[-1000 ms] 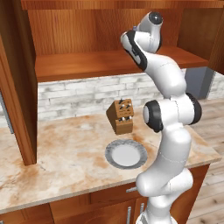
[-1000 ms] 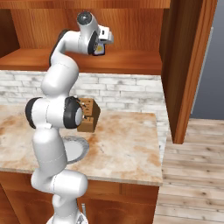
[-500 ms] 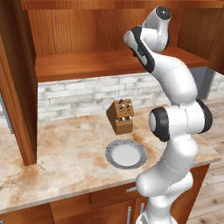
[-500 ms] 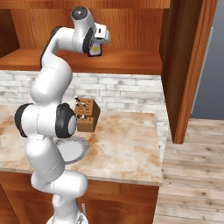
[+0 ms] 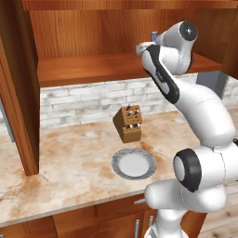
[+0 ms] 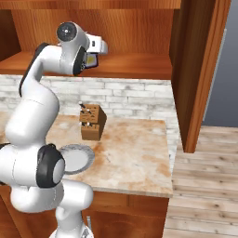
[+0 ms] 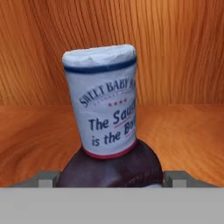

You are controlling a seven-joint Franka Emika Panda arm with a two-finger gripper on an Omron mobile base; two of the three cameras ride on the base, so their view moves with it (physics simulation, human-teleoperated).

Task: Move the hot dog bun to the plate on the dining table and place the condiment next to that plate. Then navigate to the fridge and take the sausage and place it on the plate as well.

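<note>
Condiment [image 7: 107, 131] held upright above the tabletop [image 5: 74, 162], being drawn out from the wooden shelf, away from the back wall. Pincer [image 7: 107, 179] closed, one fingertip [image 7: 43, 179] on each side of the bottle's dark shoulder, gripping it. Below on the tabletop: knife block [image 5: 128, 123], with grey-rimmed plate [image 5: 134, 163] just nearer.

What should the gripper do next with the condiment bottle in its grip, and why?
Probably keep the gripper closed on the condiment and carry it clear of the shelf. In the hand view the bottle is held upright, gripped between the two fingertips, whose jaws flank its dark body, so it is already grasped.
</note>
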